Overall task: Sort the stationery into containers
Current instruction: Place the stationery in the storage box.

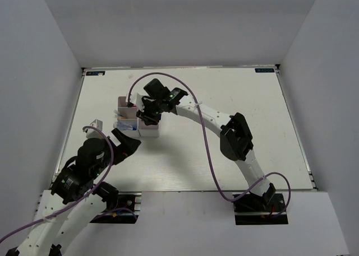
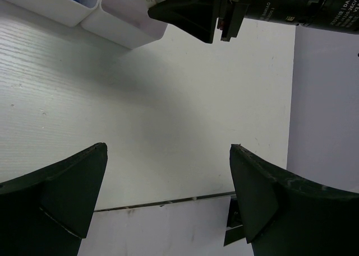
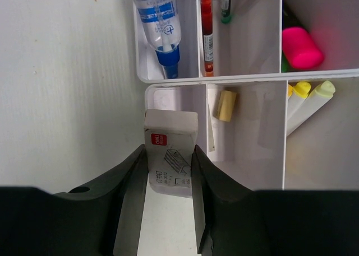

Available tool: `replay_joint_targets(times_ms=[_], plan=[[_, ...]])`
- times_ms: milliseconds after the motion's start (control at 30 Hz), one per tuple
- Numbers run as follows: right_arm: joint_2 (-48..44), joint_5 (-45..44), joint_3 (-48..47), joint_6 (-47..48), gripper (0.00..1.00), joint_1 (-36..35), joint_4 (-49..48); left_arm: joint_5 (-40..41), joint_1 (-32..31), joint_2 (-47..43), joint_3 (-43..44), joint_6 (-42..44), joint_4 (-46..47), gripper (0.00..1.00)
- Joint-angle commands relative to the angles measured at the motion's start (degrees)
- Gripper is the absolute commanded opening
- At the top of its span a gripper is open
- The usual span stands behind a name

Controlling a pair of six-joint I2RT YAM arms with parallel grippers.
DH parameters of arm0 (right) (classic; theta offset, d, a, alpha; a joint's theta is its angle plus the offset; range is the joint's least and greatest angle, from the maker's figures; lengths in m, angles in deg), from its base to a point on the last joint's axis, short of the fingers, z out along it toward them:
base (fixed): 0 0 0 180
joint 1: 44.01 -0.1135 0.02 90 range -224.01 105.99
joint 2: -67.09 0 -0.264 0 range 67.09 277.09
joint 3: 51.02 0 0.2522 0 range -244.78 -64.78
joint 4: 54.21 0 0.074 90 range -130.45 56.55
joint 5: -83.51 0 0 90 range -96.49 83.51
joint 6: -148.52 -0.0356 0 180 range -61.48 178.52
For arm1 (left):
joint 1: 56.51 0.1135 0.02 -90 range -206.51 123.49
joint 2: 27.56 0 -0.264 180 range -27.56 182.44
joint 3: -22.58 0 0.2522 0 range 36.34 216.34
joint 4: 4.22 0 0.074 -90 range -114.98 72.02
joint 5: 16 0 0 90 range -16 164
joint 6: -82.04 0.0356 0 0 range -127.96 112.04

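Currently gripping a small white box with a red label in the right pincer, fingers clamped on its two long sides. Holding it upright over the end compartment of the white organizer. Can't tell whether it touches the compartment floor.

Keeping the left pincer wide apart with nothing between the fingers, over bare table, just on the near side of the organizer.

Organizer location: left half of the table, about midway between far and near edges, well clear of all corners.

Contents, seen from the right wrist:
- far row, end compartment: clear blue-capped tube, cap toward the centre wall
- next along: red pen and green pen side by side; can't tell if a wall splits them
- next: pink highlighter, with a sliver of green highlighter beside it
- near row, beside the box's compartment: beige eraser against the wall
- last one: two yellow-capped pens leaning together
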Motion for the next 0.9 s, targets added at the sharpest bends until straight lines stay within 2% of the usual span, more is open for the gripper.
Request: replay_joint_targets(times_ms=[0,500,600,767,867], plan=[[0.2,-2.0,-0.3,0.3,0.15,-0.6,-2.1,0.9,0.3,-0.2,0.7,-0.1,-0.8,1.0],[1.0,-3.2,1.2,1.5,0.4,-1.1,-1.1,1.5,0.3,-1.3,0.7,-0.7,-1.3,1.0],[1.0,-3.2,1.4,1.5,0.47,-1.3,-1.1,1.5,0.3,-1.3,0.7,-0.7,-1.3,1.0],[0.6,-3.8,1.9,1.4,0.68,-1.7,-0.9,1.5,0.3,-1.3,0.7,-1.2,-1.3,1.0],[0.2,-3.9,1.9,1.1,0.68,-1.8,-0.9,1.5,0.3,-1.3,0.7,-1.2,-1.3,1.0]])
